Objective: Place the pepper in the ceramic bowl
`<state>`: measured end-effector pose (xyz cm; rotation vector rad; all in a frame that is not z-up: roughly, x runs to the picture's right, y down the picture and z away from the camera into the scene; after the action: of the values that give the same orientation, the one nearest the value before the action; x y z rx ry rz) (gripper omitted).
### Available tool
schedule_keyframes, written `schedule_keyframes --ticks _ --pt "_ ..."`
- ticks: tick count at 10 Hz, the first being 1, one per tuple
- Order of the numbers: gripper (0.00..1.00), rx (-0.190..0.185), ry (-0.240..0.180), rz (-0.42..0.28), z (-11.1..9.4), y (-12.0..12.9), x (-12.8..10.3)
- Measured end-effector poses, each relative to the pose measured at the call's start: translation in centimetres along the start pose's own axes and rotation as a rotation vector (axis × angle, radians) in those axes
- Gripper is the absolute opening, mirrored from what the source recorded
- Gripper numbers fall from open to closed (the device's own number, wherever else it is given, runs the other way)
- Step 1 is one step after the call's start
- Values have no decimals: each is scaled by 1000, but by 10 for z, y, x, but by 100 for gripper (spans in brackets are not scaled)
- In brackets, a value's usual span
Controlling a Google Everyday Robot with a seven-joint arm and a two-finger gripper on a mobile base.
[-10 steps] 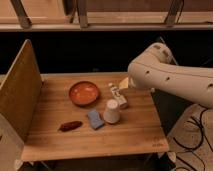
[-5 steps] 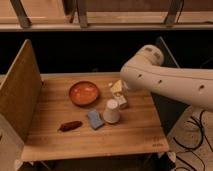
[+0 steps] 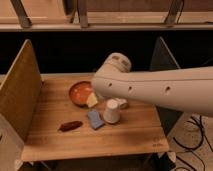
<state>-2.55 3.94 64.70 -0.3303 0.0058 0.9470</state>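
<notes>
The dark red-brown pepper (image 3: 70, 125) lies on the wooden table (image 3: 130, 136) near its front left. Behind it and to the right sits the orange ceramic bowl (image 3: 78, 92), with nothing visible inside it. My white arm reaches in from the right and hides the table's back right. Its gripper (image 3: 93, 99) hangs at the bowl's right rim, above and to the right of the pepper and well apart from it. The gripper is open and holds nothing; only a pale tip shows under the arm.
A blue block (image 3: 95, 119) lies just right of the pepper. An upside-down white cup (image 3: 111, 111) stands beside it, with a small pale object (image 3: 122, 103) behind. A tall wooden panel (image 3: 20, 95) walls the table's left side and a dark panel (image 3: 163, 60) its right.
The arm has swung left and nearer the camera. The gripper moved from behind the white cup to the bowl's right rim. The pepper, block and cup have stayed put.
</notes>
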Motion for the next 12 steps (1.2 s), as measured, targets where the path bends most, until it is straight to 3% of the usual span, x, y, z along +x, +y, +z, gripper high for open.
schedule_keyframes --ticks 2,7,9,10,12 --pt "80 -30 2 -68 1 21 -1" --pt "80 -35 5 -95 5 24 -4" --pt "80 -92 0 -253 21 66 -25" --pt "80 -138 3 -344 32 95 -33" --pt "80 -213 49 -458 58 129 -30"
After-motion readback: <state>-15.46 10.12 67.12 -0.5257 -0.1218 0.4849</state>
